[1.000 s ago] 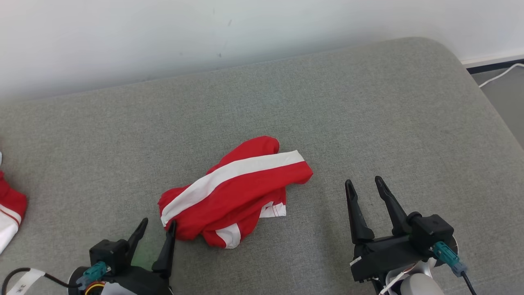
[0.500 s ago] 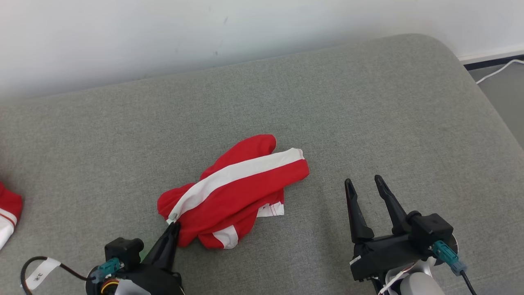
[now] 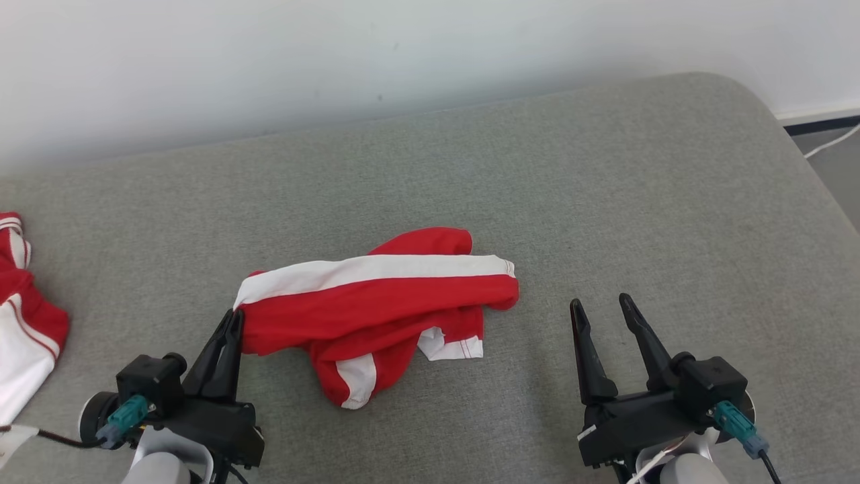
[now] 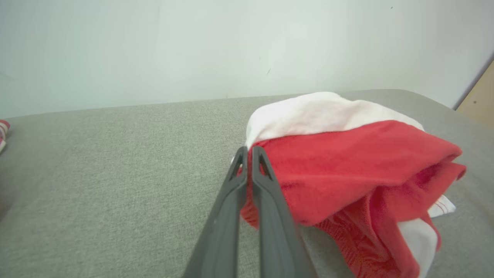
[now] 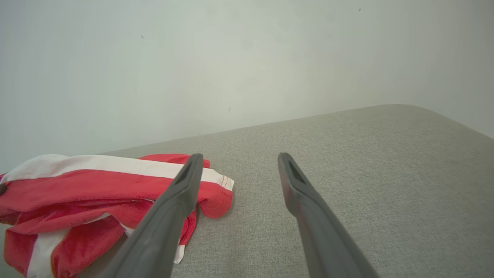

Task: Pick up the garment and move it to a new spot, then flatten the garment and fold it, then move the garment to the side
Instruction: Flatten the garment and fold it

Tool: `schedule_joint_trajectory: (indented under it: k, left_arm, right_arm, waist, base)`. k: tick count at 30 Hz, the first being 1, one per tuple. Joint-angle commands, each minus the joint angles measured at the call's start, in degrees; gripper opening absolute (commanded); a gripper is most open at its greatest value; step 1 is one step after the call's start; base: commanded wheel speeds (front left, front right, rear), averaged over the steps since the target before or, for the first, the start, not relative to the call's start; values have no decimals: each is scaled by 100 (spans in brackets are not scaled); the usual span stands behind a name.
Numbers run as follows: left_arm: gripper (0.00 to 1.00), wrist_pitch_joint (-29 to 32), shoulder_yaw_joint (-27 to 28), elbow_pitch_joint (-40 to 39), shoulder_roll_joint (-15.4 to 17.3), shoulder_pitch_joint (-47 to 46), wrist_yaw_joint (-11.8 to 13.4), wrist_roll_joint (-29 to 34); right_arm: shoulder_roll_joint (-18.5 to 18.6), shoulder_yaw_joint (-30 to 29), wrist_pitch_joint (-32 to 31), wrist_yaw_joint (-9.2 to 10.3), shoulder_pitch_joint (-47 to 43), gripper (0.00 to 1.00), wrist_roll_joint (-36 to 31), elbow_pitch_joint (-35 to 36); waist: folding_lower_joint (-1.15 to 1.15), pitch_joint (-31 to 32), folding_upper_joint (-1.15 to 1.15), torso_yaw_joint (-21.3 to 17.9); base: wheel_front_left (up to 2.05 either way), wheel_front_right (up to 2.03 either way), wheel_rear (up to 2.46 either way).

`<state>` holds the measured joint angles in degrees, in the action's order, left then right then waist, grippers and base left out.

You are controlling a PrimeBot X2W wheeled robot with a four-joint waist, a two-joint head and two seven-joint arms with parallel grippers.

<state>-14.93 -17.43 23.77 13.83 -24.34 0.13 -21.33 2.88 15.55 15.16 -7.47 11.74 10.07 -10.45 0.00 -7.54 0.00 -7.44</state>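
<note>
Red garment with white band [image 3: 383, 302], crumpled, near the centre of the grey upholstered surface [image 3: 605, 175]. Most of it rests there. Its 9 o'clock corner, where the white band ends, is raised a little.

Left gripper [image 3: 235, 317] at the garment's 8 o'clock, pressed together and pinching that corner. The left wrist view shows cloth caught at the tips of the gripper [image 4: 249, 152], and the garment [image 4: 347, 162] bunches away toward 3 o'clock.

Change: a second ago this gripper stood spread at the heap's edge. It has since shut on the corner and drawn it toward 9 o'clock. The band, then slanted, now runs almost level and taut. The head camera has shifted slightly as well.

Reading: the grasp looks secured and the first step, the pick-up, is under way. The lift and carry to a new spot remain.

Right gripper [image 3: 600, 304] at the garment's 4 o'clock, spread and holding nothing, apart from the cloth.

Second red-and-white garment [image 3: 27, 323] at far 9 o'clock. White wall [image 3: 403, 54] behind at 12. At 2 o'clock a strip of floor with a white cable [image 3: 830, 142].
</note>
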Motion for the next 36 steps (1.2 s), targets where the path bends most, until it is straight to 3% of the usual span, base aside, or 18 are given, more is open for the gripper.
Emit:
schedule_joint_trajectory:
  k: [1,13,18,28,36]
  left_arm:
    - [0,-14,43,-244,42,188,48,116]
    - [0,101,-232,-1855,12,1305,288,333]
    - [0,143,-403,-2022,-92,1744,325,236]
    - [0,48,-631,-1431,-400,2162,175,20]
    - [0,-18,-627,-439,-609,2089,-66,26]
  right_arm:
    - [-3,9,16,-4,-84,100,43,-4]
    - [-3,-12,16,-4,-245,100,42,-22]
    - [-3,-30,16,-4,-280,100,1,-49]
    - [-3,-29,16,-4,-259,100,-29,-118]
    - [25,22,16,-4,-203,100,9,-170]
  waist:
    - [0,91,0,110]
    - [0,322,0,443]
    - [0,382,0,535]
    - [0,439,0,706]
    - [0,415,0,703]
  base:
    - [0,0,0]
    - [0,0,0]
    - [0,0,0]
    - [0,0,0]
    - [0,0,0]
